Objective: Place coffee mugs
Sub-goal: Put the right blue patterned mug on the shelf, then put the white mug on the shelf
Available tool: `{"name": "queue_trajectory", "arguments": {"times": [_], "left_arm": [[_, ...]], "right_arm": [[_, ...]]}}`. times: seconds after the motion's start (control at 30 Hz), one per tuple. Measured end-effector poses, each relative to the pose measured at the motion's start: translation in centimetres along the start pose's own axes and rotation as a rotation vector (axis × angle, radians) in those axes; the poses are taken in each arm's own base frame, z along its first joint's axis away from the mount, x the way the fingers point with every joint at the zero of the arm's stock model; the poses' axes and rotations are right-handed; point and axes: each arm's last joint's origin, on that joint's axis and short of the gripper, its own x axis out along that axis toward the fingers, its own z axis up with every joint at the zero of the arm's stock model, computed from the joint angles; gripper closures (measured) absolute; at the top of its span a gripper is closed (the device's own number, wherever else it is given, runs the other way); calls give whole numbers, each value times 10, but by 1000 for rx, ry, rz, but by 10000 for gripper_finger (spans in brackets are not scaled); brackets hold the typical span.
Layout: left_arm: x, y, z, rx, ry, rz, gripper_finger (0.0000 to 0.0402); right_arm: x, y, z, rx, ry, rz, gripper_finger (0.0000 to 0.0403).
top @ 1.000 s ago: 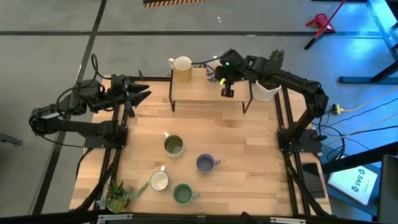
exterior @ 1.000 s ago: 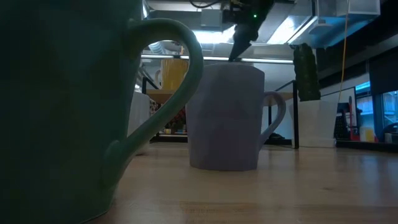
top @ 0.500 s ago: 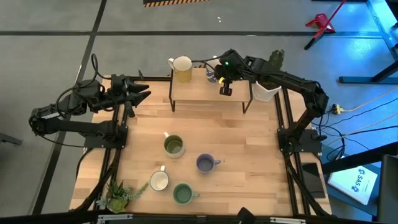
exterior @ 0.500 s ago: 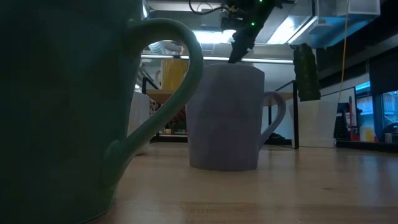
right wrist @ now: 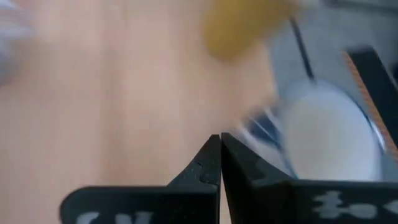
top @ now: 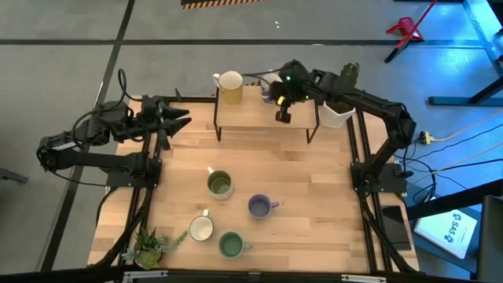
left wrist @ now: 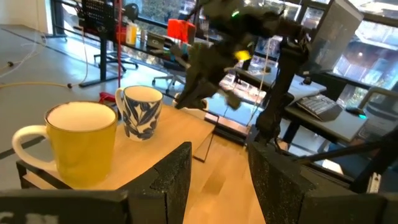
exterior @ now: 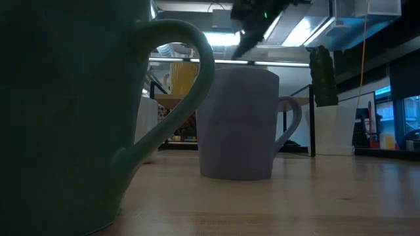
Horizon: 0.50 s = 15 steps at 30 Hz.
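Note:
Two mugs stand on a raised wooden shelf (top: 263, 110) at the table's far edge: a yellow mug (top: 229, 86) and a white mug with a blue leaf pattern (left wrist: 142, 112). Several more stand on the table: an olive mug (top: 220, 185), a purple mug (top: 259, 207), a white mug (top: 201, 229) and a green mug (top: 230, 245). My right gripper (right wrist: 220, 142) is shut and empty, hovering over the shelf beside the patterned mug (right wrist: 326, 140). My left gripper (left wrist: 217, 168) waits open at the table's far left, facing the shelf.
A white pot with a cactus (top: 338, 110) stands at the shelf's right end, under my right arm. A small leafy plant (top: 149, 248) lies at the table's near left corner. In the low view the green mug (exterior: 72, 118) and the purple mug (exterior: 243, 124) fill the foreground.
My right gripper has kept its height above the shelf and drifted a little toward the table's left, staying shut. The mugs have kept their places.

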Motion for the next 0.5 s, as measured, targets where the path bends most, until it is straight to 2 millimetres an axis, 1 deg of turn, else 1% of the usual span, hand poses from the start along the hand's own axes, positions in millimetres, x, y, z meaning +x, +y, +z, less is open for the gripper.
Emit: {"name": "queue_trajectory", "arguments": {"times": [0.07,0.13,0.23,0.37,0.43,0.5], "left_arm": [[0,0,0,0,3,-1,248],[0,0,0,1,5,0,248],[0,0,0,1,5,1,248],[0,0,0,1,5,1,248],[0,0,-1,2,6,1,248],[-1,0,-1,3,5,1,248]], "right_arm": [[-3,19,12,-52,-50,58,402],[2,42,23,-144,-87,99,402],[19,77,36,-280,-127,155,402],[44,112,49,-343,-197,235,395],[59,124,49,-344,-190,267,376],[73,135,50,-339,-191,281,349]]}}
